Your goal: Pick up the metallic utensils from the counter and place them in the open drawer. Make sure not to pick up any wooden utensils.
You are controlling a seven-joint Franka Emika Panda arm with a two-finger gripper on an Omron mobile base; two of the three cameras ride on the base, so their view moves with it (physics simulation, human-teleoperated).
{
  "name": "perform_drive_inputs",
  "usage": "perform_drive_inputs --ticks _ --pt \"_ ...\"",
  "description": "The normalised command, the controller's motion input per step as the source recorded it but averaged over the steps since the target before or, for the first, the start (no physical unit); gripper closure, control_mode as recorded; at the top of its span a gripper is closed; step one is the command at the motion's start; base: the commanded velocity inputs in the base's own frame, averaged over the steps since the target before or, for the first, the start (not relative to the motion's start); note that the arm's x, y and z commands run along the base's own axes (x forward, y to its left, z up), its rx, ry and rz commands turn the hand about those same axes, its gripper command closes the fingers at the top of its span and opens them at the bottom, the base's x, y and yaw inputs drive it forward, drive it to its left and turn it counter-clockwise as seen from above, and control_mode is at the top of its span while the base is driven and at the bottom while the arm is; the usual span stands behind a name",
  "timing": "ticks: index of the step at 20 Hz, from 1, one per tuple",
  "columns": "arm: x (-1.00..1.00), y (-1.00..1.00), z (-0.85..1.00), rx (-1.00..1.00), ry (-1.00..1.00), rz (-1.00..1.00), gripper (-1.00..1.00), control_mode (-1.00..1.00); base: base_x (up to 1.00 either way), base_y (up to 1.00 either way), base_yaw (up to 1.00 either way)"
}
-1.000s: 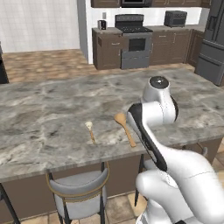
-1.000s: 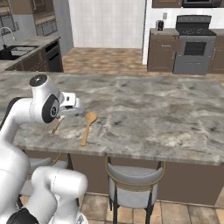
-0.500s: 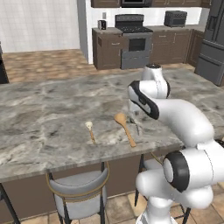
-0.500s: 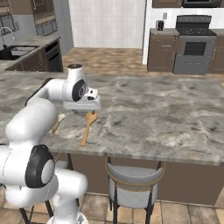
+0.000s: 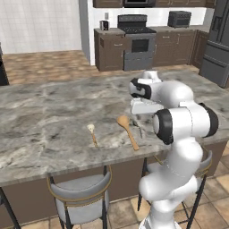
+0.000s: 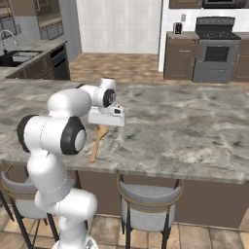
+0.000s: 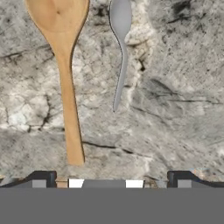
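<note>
Metal spoon (image 7: 120,52) beside wooden spoon (image 7: 64,74)

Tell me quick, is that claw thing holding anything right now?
Gripper: open, jaws spread wide and empty, over the counter near a wooden spoon and a metal spoon.

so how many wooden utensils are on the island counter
2. The large wooden spoon lies near the counter's front edge beside a grey metal spoon; a small thin wooden one lies to its left. Others may be hidden behind the arm.

The white arm folds forward, its tool (image 7: 109,177) pointing down, fingers spread wide.
</note>
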Motion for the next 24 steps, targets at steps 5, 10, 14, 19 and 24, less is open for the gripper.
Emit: perform_drive_inputs --ticks 5,10,14,19,24 --pt "0.48 0.0 -0.57 0.0 0.0 0.0 -1.0 -1.0 0.0 0.0 0.0" --pt "0.19 -0.07 -0.55 0.09 -0.1 -0.02 -1.0 -1.0 0.0 0.0 0.0" --pt "-0.22 -0.06 -0.31 0.08 -0.27 -0.08 -1.0 -1.0 0.0 0.0 0.0" --pt "-0.09 0.0 -0.14 0.01 -0.17 -0.08 -1.0 -1.0 0.0 0.0 0.0" --pt "0.33 0.08 0.0 -0.1 0.03 -0.1 -1.0 -1.0 0.0 0.0 0.0"
